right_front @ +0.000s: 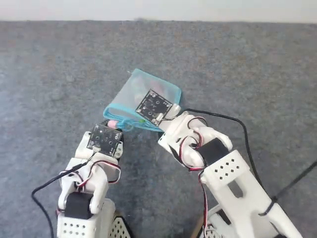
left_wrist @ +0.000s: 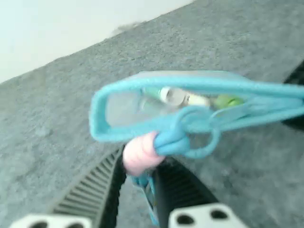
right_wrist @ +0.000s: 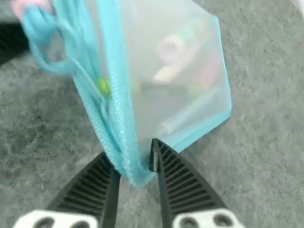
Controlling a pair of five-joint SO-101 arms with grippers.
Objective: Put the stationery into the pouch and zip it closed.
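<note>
The pouch (right_front: 143,94) is translucent with teal trim and lies mid-table, its zip edge toward the arms. Pens and other stationery (right_wrist: 183,52) show through its side. My left gripper (left_wrist: 140,166) is shut on the pink zipper pull (left_wrist: 139,154), which hangs from a blue cord loop (left_wrist: 192,137) at the pouch's (left_wrist: 142,107) zip edge. In the high view the pink pull (right_front: 113,123) sits just ahead of the left wrist. My right gripper (right_wrist: 137,166) is shut on the pouch's (right_wrist: 156,95) teal zip edge near a corner. From above, the right wrist's board (right_front: 154,106) covers that spot.
Grey carpet-like tabletop (right_front: 59,74) surrounds the pouch on all sides. A pale wall edge (right_front: 158,10) runs along the far side. Black cables (right_front: 237,124) trail beside the right arm.
</note>
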